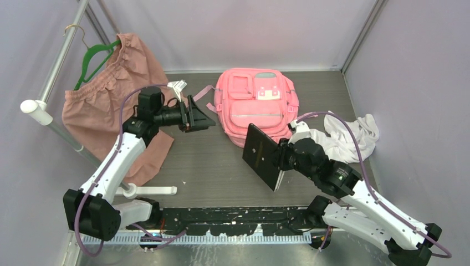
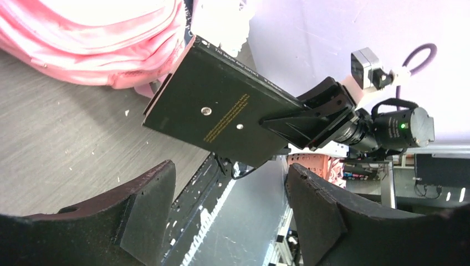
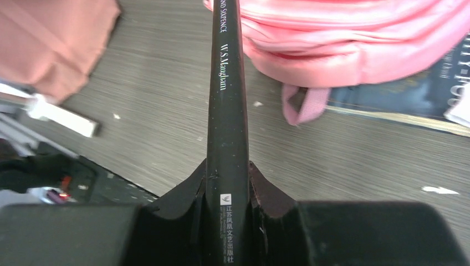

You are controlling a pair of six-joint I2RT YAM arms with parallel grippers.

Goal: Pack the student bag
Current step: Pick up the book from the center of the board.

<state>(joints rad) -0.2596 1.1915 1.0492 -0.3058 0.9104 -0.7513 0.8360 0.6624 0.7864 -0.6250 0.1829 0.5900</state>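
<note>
The bright pink student bag (image 1: 258, 105) lies flat at the back middle of the table, front pockets up; it also shows in the left wrist view (image 2: 94, 44) and the right wrist view (image 3: 354, 44). My right gripper (image 1: 282, 158) is shut on a black book (image 1: 263, 156), held on edge above the table just in front of the bag; its spine shows between my fingers (image 3: 227, 111). My left gripper (image 1: 200, 117) is open and empty, held above the table left of the bag and pointing at the book (image 2: 221, 111).
A dusty-pink garment (image 1: 111, 105) hangs from a green hanger (image 1: 94, 58) on a rack (image 1: 47, 113) at the left. A white cloth (image 1: 349, 136) lies right of the bag. Another dark book (image 3: 399, 100) lies partly under the bag.
</note>
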